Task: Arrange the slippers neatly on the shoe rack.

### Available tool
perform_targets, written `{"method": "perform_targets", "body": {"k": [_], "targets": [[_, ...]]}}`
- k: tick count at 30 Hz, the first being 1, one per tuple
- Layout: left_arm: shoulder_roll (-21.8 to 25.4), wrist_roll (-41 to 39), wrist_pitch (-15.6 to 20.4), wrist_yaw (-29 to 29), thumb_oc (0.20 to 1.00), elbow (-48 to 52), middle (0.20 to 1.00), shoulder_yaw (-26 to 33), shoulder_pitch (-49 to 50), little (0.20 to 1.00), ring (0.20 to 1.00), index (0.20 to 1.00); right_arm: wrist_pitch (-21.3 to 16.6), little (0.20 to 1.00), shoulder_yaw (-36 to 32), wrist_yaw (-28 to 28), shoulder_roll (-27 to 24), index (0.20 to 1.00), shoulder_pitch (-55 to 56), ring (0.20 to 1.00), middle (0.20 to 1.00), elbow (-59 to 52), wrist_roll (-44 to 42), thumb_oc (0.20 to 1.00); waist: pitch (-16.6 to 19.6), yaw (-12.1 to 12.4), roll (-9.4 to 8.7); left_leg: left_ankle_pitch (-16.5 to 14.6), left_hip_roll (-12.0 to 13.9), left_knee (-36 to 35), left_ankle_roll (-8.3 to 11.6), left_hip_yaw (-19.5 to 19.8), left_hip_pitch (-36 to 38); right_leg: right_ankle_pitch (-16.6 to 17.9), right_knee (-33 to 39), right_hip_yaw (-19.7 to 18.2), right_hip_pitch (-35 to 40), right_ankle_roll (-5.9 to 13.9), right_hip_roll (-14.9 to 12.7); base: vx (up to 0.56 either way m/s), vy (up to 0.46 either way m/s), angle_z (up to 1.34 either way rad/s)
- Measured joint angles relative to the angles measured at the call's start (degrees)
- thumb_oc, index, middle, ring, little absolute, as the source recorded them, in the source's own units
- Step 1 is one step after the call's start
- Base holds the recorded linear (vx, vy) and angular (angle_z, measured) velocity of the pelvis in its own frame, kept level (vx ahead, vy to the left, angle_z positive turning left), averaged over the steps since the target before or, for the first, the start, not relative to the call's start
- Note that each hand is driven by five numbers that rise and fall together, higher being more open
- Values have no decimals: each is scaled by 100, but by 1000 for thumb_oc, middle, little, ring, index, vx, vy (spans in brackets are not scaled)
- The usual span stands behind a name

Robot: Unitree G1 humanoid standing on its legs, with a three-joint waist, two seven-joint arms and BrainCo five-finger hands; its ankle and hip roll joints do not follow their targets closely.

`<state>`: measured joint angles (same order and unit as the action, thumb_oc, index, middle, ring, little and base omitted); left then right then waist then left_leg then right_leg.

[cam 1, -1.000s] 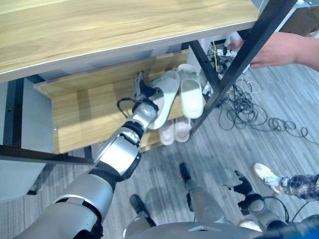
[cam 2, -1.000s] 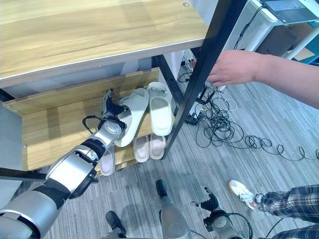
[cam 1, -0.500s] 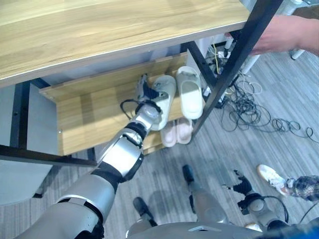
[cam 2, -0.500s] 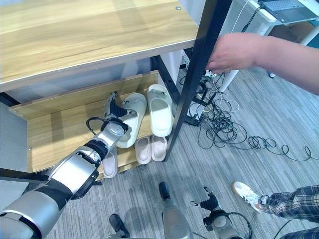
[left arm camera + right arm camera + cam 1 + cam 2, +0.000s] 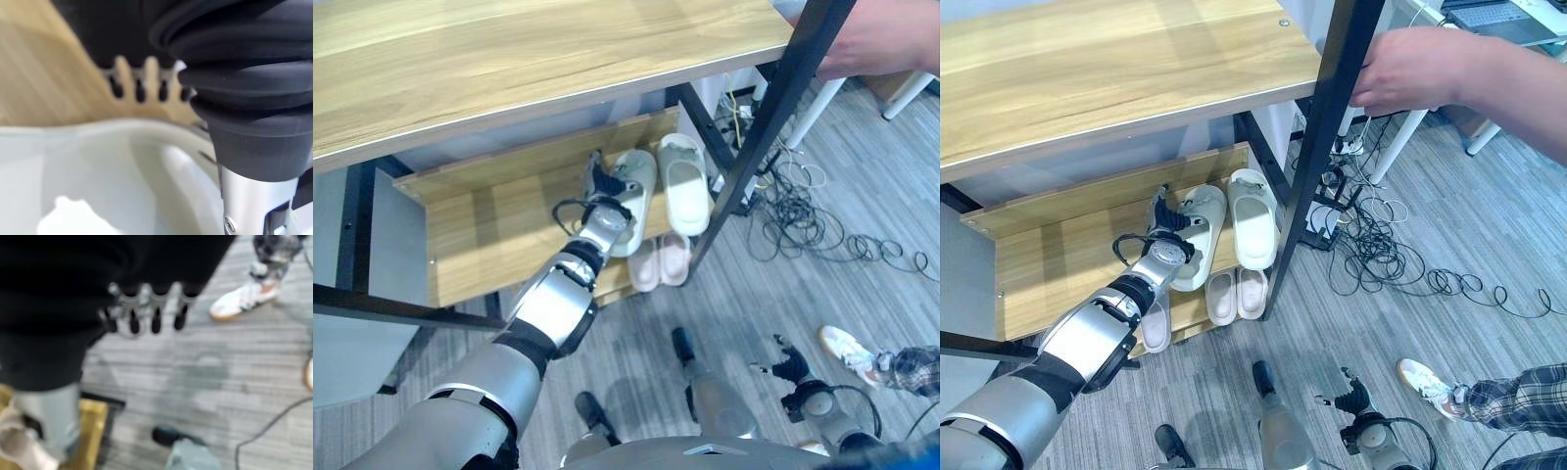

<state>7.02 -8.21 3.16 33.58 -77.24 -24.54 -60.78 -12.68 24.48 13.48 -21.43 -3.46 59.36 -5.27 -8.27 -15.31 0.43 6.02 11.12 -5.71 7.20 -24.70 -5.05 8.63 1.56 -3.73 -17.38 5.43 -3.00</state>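
I have the left hand [image 5: 600,186] reached in onto the middle shelf [image 5: 499,215] of the rack [image 5: 1327,147], against the left slipper [image 5: 631,196] of a pale pair. That slipper lies at a slight slant on the wooden board, its toe toward the back. The right slipper [image 5: 686,184] sits just beside it, straighter and nearer the black post; the two look close to touching along their inner edges, though I can't be sure. From the head views my hand sits at the left slipper's outer edge, the dark wrist cover over its heel end. In the left wrist view the fingers [image 5: 139,81] stretch straight and close together, lying out over the wood past the slipper's pale rim [image 5: 98,132]. I see nothing curled round the slipper, so they rest flat alongside it rather than pinching it. I can't make out the thumb.

On the lower shelf [image 5: 1185,331] there is a pinkish pair [image 5: 1237,293] side by side near the post, and another pale slipper [image 5: 1156,321] partly hidden under my forearm.

The right hand [image 5: 146,308] hangs low over the grey floor [image 5: 220,372], well away from the rack. In its wrist view the fingers hang straight and slightly apart, holding nothing.

A person's hand [image 5: 1420,70] grips the rack's black post up near the top board. A sneaker [image 5: 244,298] shows on the floor to the right, and loose cables [image 5: 1400,264] lie beyond the rack.
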Motion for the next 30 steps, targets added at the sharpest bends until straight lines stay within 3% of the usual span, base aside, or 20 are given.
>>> {"method": "perform_targets", "body": {"k": [16,30], "targets": [[-406,-471,186,-207,1000,169,1000,61,29,1000,1000,1000,56,1000,-27,-46,-8,1000,92,1000,1000,-111,1,1000,27,43,61,-23,4,-1,-14,25,49,-4,25,21,72,-15,-2,0,0,0],[-293,-466,239,-242,1000,103,1000,156,53,1000,1000,1000,103,1000,-21,-44,-13,1000,94,1000,1000,-225,16,1000,52,13,14,-33,86,0,20,-1,-5,-7,39,15,10,-19,92,0,0,0]]}}
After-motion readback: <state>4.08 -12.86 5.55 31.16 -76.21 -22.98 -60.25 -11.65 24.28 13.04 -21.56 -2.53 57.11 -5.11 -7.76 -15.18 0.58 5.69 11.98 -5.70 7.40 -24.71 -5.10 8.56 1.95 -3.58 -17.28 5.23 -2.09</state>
